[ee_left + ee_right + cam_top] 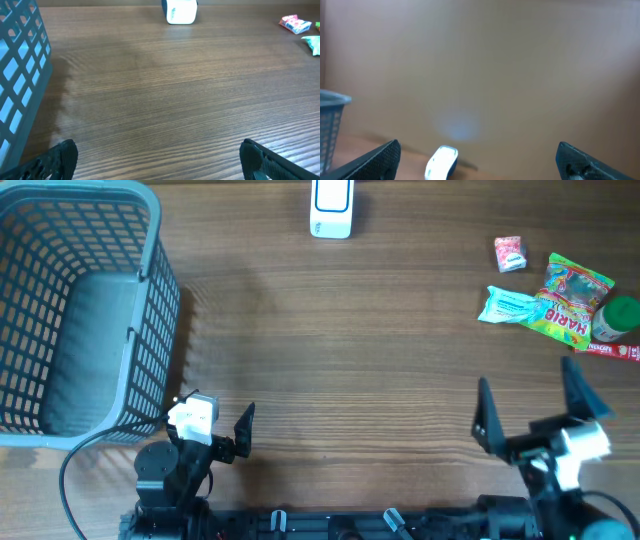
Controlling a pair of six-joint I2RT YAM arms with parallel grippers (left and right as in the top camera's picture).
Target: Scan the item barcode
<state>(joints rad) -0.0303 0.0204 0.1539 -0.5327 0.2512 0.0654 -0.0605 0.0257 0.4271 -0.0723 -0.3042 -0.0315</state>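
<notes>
Gaping wide and empty, my left gripper (157, 152) and right gripper (527, 380) hang on the near side of the scanner (331, 208), one to each side. The Haribo packet (570, 295) lies well to the scanner's right, clear of me.

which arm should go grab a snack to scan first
Right. The open right gripper sits just below the colourful Haribo gummy bag; the left gripper is across the table beside the grey plastic basket.
</notes>
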